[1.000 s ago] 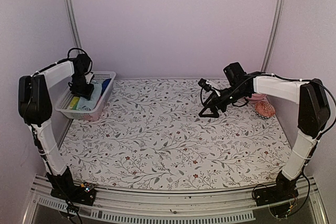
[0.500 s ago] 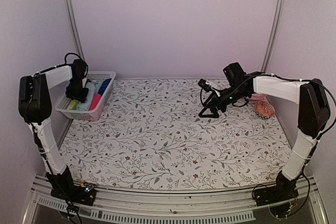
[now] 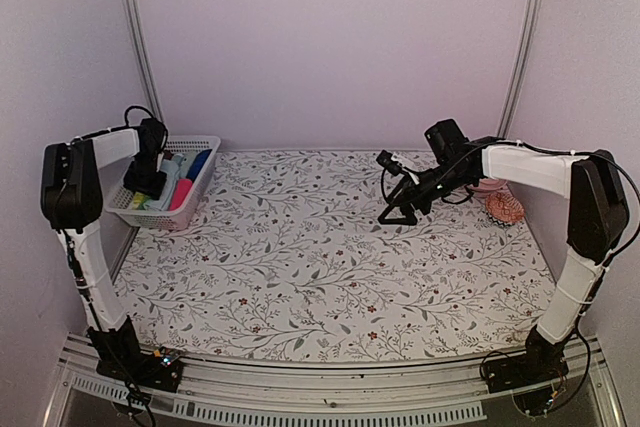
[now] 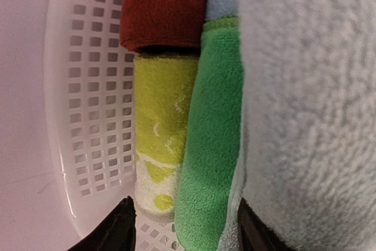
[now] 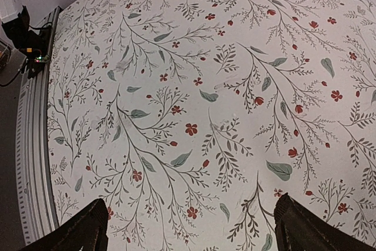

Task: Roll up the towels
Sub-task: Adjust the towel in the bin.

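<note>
The white basket (image 3: pixel 196 143) at the far left holds the rolled towels. In the top view a bright pink roll (image 3: pixel 183 194) lies in it beside a pale blue one (image 3: pixel 171 168). My left gripper (image 3: pixel 145 182) reaches down into the basket's left side. Its wrist view shows the pale blue terry cloth (image 4: pixel 311 116) filling the right. My left gripper (image 4: pixel 185 227) is open, its jaws either side of the green roll (image 4: pixel 211 145) and the yellow roll's (image 4: pixel 161 139) end. My right gripper (image 3: pixel 397 215) hovers open over the flowered table (image 5: pixel 194 86), nothing between its fingers (image 5: pixel 88 230).
A dark red roll (image 4: pixel 164 7) lies past the yellow one, against the basket's mesh wall (image 4: pixel 94 86). A dark blue roll (image 3: pixel 202 160) sits at the basket's far end. A pink thing (image 3: pixel 490 187) and a reddish patterned object (image 3: pixel 505 209) lie behind the right arm.
My left gripper has shifted left and lower inside the basket, uncovering the pink roll. The right arm has stayed where it was.
</note>
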